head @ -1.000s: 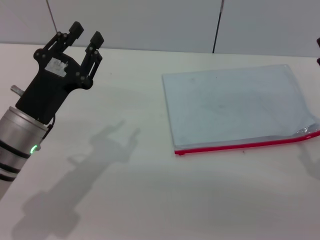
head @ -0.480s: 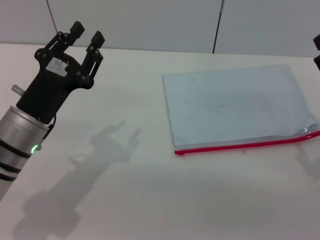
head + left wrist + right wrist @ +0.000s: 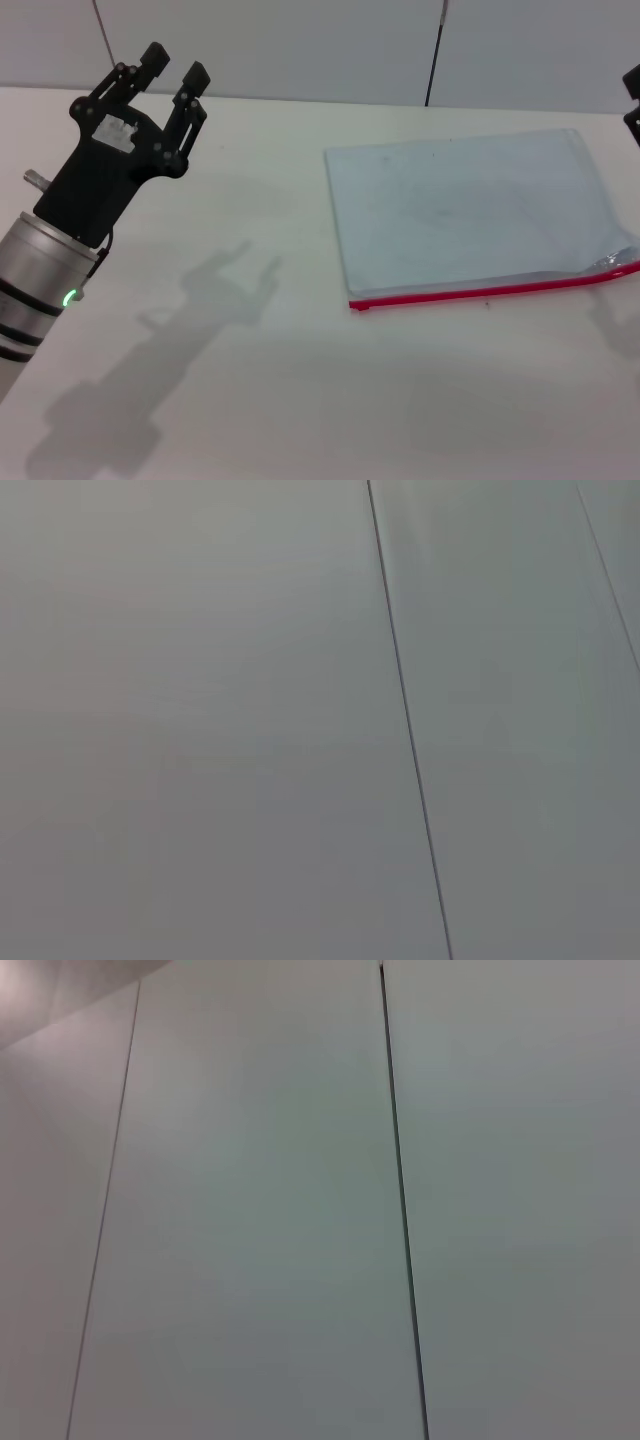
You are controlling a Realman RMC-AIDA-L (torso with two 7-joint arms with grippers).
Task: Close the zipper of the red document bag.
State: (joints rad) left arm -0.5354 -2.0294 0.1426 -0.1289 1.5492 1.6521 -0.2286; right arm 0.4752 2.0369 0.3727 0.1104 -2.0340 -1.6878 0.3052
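Observation:
The red document bag [image 3: 470, 210] lies flat on the white table, right of centre in the head view; it is pale blue-grey and translucent. Its zipper [image 3: 480, 293] is the thin red strip along the near long edge, and the pouch gapes a little at the strip's right end [image 3: 612, 263]. I cannot make out the slider. My left gripper [image 3: 174, 63] hangs open and empty above the table's far left, well away from the bag. Only a dark sliver of my right gripper [image 3: 633, 95] shows at the right edge, beyond the bag's far right corner.
The white table [image 3: 300, 400] stretches bare in front of and left of the bag. A grey panelled wall [image 3: 300, 40] with dark seams stands behind it. Both wrist views show only wall panels [image 3: 200, 720] [image 3: 250, 1210].
The sliver of my right gripper has edged slightly further into view at the right edge. The left arm and the bag have not moved.

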